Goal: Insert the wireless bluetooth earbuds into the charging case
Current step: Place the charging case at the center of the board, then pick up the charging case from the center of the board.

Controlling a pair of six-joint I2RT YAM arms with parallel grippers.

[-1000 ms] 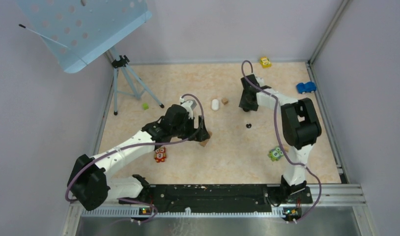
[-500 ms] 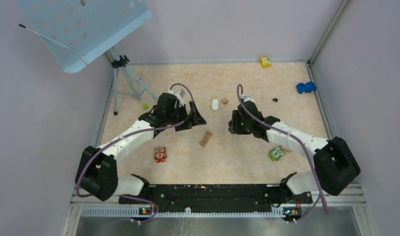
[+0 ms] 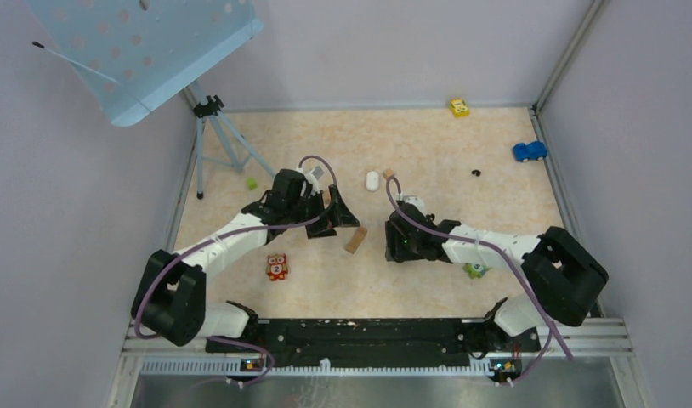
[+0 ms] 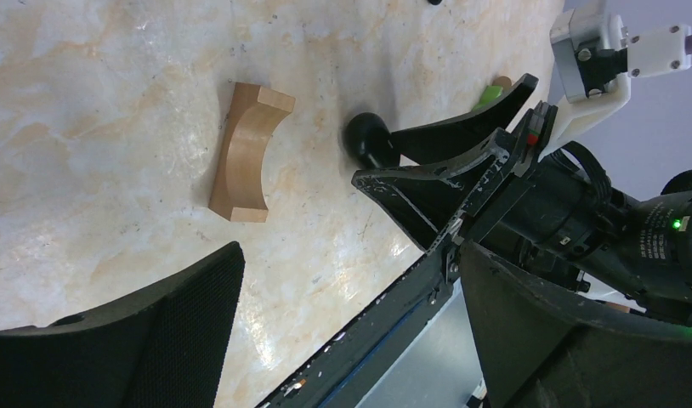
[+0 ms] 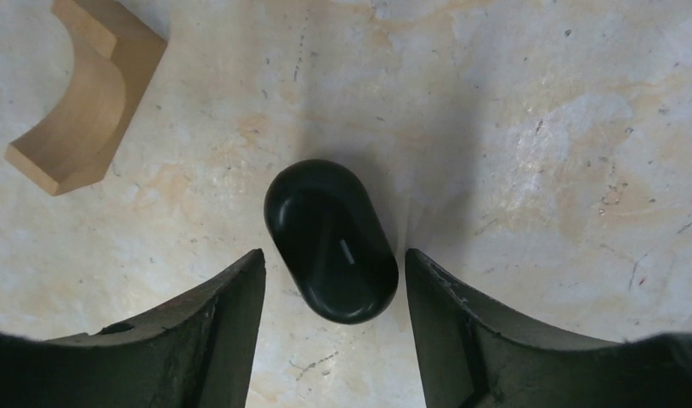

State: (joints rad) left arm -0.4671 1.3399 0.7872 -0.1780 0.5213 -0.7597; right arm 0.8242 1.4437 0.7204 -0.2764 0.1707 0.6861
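The black charging case (image 5: pixel 331 240) lay on the worktop (image 3: pixel 368 293) near its middle, its lid closed as far as I could see. The right gripper (image 3: pixel 392 245) was down over it with its fingers (image 5: pixel 215 331) apart, one on either side. A thin strip of worktop showed between each finger and the case, so nothing was clamped. Across from it the left gripper (image 3: pixel 336 217) hung well above the worktop with its fingers spread wide and nothing between them. The curved wooden block (image 5: pixel 109 93) lay flat between the two grippers, just beside the case but not touching it. Well away toward the far right a lone black earbud (image 3: pixel 476 172) sat by itself on the worktop, too small for me to make out more than a dark speck. It was well apart from the case and from both arms. Toward the back, near the middle, a white rounded piece (image 3: pixel 372 180) lay just beside a small tan block (image 3: pixel 388 174). A blue toy car (image 3: pixel 530 151) and a yellow toy car (image 3: pixel 459 107) stood toward the far right corner. A green toy (image 3: pixel 476 270) peeped out from under the right arm, and an orange owl toy (image 3: pixel 277 267) stood near the left arm. A tripod (image 3: pixel 219 144) stood at the far left.
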